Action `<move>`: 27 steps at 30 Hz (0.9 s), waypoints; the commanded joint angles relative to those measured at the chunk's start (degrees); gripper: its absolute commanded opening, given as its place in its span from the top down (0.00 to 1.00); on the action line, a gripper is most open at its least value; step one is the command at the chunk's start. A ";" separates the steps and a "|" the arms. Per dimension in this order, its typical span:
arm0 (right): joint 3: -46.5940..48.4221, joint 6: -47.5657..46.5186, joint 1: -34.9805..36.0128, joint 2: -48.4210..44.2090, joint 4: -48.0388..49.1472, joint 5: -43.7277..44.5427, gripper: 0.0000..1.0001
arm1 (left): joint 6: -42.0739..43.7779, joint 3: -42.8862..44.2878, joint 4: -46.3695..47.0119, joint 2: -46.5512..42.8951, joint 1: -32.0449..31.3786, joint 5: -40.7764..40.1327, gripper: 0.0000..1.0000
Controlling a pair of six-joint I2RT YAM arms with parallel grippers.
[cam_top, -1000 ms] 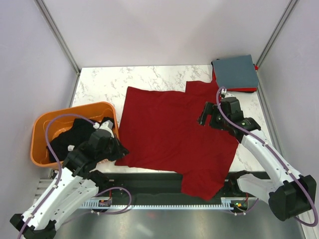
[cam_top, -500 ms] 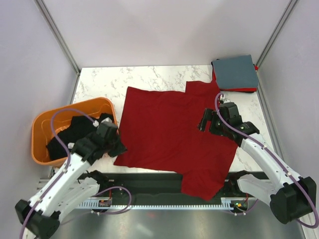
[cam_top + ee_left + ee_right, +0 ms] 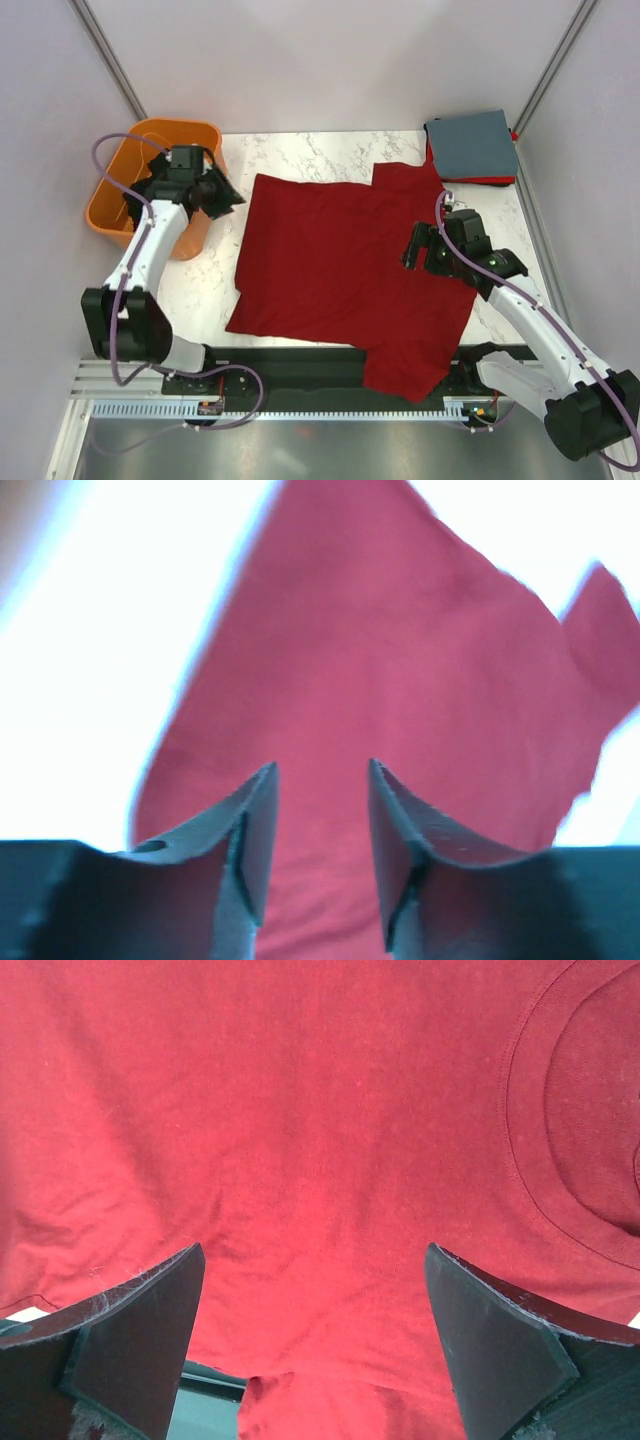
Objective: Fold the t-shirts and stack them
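1. Dark red t-shirt (image 3: 340, 260) lies flat and spread out on the tabletop (image 3: 300, 150), just right of the orange basket (image 3: 105, 212).
2. Its long axis runs left-right: hem toward the basket, collar (image 3: 527, 1100) at the end away from it. The near sleeve (image 3: 405, 370) laps over the tabletop's near edge.
3. Grey-blue folded t-shirt (image 3: 472, 145) sits on a red folded t-shirt (image 3: 490, 181) in the far-right corner, well apart from the basket.
4. Left gripper (image 3: 222, 195) is between the basket and the shirt's far hem corner, fingers parted, nothing between them.
5. Right gripper (image 3: 415, 248) is over the shirt's collar end, spread wide, empty.
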 commanded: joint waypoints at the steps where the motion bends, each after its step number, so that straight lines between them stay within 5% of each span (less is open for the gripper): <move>1: -0.53 -0.45 0.23 -0.42 0.82 0.38 0.02 | 2.67 -3.52 -1.40 -10.66 -7.89 -0.20 0.49; 10: -1.85 -0.01 0.22 0.64 2.58 -0.41 0.02 | 2.32 -21.21 -7.55 -33.78 -8.44 -5.81 0.51; 12: -2.03 -0.09 0.14 0.20 2.41 -0.68 0.02 | 3.71 -23.41 -8.87 -35.02 -7.39 -7.74 0.43; 15: -2.91 -0.09 0.14 -1.03 1.36 -0.76 0.02 | 4.35 -25.96 -8.96 -37.66 -1.51 -9.77 0.32; 20: -3.88 1.13 0.23 -4.02 0.21 -1.64 0.02 | 3.82 -27.28 -7.03 -35.92 9.13 -7.40 0.42; 27: -4.05 1.40 0.31 -5.16 -0.76 -2.61 0.02 | 4.34 -30.44 2.71 -30.74 22.93 -2.93 0.44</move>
